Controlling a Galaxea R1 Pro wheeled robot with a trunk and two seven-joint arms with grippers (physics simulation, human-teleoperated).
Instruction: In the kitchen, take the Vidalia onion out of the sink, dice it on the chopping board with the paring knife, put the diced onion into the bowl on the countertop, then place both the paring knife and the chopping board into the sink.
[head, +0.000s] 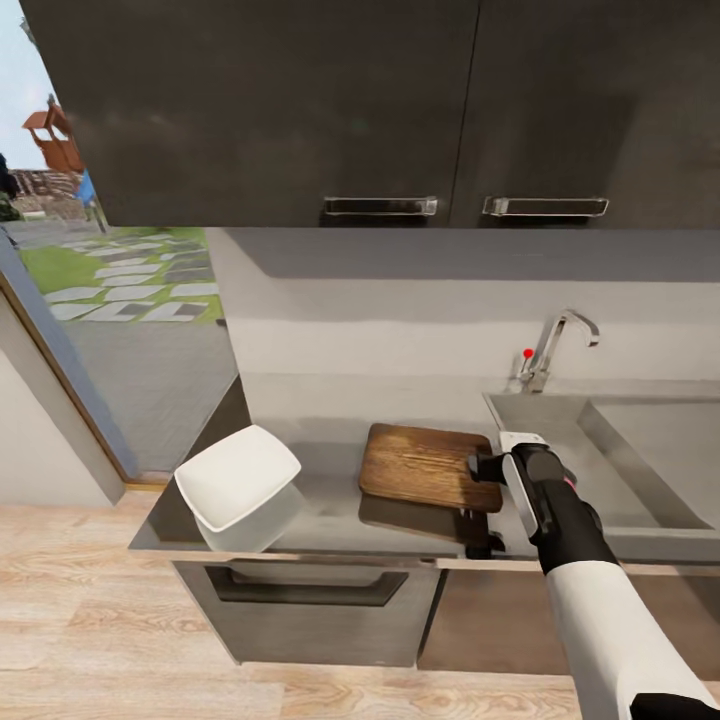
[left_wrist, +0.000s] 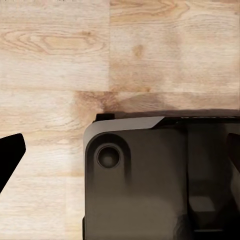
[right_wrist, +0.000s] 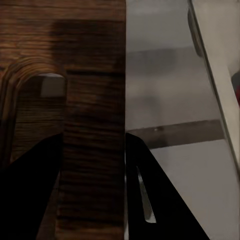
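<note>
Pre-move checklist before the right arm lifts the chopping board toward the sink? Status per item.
1. Right claw at the chopping board's handle end: ok.
2. Fingers straddling the board's edge strip beside the handle slot, one on each side: ok.
3. Firm clamp on the wood: cannot tell; both fingers sit close against it.
4. Sink basin free to receive the board: cannot tell, its floor is partly hidden.
5. Bowl apart from the board, out of the lift path: ok.
6. Tap stands behind the sink, away from the direct path: ok.
</note>
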